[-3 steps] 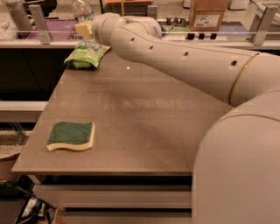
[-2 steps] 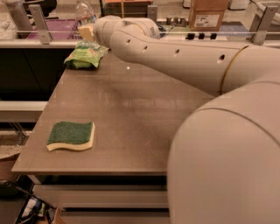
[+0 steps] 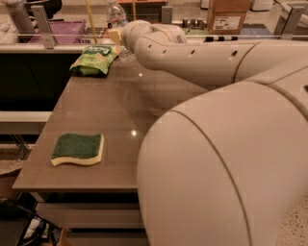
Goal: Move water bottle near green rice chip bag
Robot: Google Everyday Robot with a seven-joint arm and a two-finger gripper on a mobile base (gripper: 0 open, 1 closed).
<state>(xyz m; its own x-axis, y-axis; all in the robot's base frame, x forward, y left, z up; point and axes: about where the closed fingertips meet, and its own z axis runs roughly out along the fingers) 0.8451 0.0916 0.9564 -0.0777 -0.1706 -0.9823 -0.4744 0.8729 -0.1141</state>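
The water bottle [image 3: 115,14] is upright at the far edge of the table, just right of the green rice chip bag [image 3: 94,58]. Its white cap and clear upper body show above my wrist; its lower part shows below the gripper. My gripper [image 3: 117,36] is at the end of the long white arm that reaches across the table from the right. It is shut on the bottle's middle, close to the bag's right end. The bag lies flat at the table's far left corner.
A dark-green-and-yellow sponge [image 3: 78,148] lies near the table's front left. The brown table [image 3: 110,110] ends in a left edge and a front edge. A rail with metal posts [image 3: 43,21] and a cardboard box [image 3: 228,17] stand behind. My white base fills the right foreground.
The gripper and the bottle have moved to the right together, from above the bag to just beside its right end. The bag and the sponge have not moved.
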